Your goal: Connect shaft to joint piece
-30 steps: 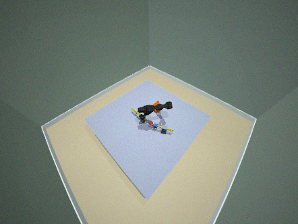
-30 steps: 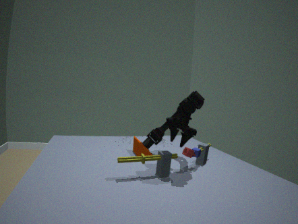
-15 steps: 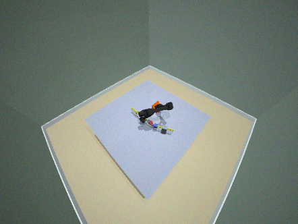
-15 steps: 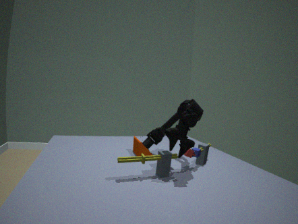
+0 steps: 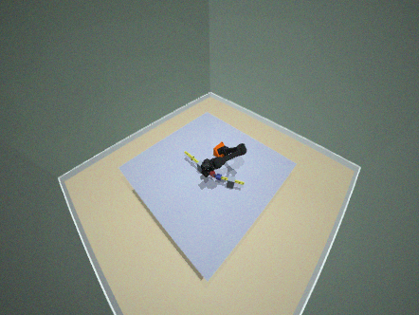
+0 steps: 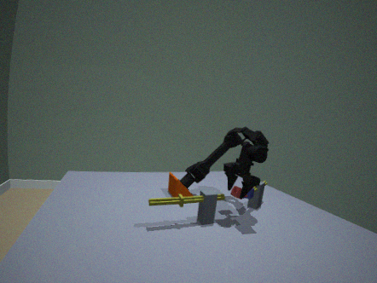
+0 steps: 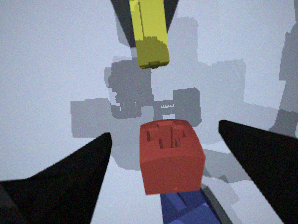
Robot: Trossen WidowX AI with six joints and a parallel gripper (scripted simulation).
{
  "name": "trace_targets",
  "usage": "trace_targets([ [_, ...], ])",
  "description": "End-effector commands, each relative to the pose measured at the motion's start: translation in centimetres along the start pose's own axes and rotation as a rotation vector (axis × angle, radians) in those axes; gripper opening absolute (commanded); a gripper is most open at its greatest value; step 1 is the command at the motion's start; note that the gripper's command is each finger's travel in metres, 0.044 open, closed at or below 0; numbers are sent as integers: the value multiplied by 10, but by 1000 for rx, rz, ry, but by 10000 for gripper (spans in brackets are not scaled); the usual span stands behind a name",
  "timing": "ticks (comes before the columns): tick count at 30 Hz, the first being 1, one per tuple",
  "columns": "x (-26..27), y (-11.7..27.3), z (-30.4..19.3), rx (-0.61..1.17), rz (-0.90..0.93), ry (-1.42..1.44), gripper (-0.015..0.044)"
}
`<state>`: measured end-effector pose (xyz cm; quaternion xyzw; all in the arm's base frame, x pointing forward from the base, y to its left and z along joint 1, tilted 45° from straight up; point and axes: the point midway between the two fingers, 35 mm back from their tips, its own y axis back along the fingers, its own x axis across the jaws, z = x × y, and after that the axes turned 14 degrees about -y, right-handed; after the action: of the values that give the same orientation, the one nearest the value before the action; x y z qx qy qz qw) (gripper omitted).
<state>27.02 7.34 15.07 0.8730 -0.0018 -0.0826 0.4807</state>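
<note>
Before grip, joint pc: red cup (image 5: 212, 174) (image 6: 236, 192) (image 7: 172, 157) betw. spread fingers, not touched; blue part (image 5: 218, 176) (image 6: 251, 194) (image 7: 186, 207) just behind
Gripper (image 5: 207, 174) (image 6: 236, 193) (image 7: 165, 131): open, nothing held
2nd shaft (image 5: 191, 157) (image 6: 171, 200) (image 7: 151, 37): apart from cup
Next: cup to be clasped, alignment judged, turned if req'd

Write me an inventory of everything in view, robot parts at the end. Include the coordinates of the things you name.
joint piece (image 6: 236, 191) (image 7: 172, 160): one, red, between the gripper's fingers, not gripped
hinge part (image 5: 218, 176) (image 6: 251, 194) (image 7: 187, 209): one, blue, beside the joint piece
shafts: two, yellow, one at each block
blocks: two, grey, upright on the table
table top (image 5: 204, 228) (image 6: 128, 256): one, pale blue, under the blocks
floor (image 5: 95, 209) (image 6: 19, 217): one, tan, below
walls: green-grey, behind
orange piece (image 5: 218, 149) (image 6: 176, 185): one, at the arm's foot
arm (image 5: 232, 151) (image 6: 217, 154): one, black
gripper (image 6: 235, 193) (image 7: 164, 131): one, black, open
</note>
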Motion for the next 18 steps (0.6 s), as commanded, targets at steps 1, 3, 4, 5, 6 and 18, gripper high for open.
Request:
trace_targets([
  [1, -2, 0, -4, 3, -1, -7, 440],
  [3, -1, -3, -4, 3, -1, -7, 440],
  [4, -1, -4, -4, 3, -1, -7, 440],
  [5, -1, -6, -4, 3, -1, -7, 440],
  [6, -1, -7, -4, 3, -1, -7, 440],
  [18, -1, -27, -4, 3, -1, -7, 440],
])
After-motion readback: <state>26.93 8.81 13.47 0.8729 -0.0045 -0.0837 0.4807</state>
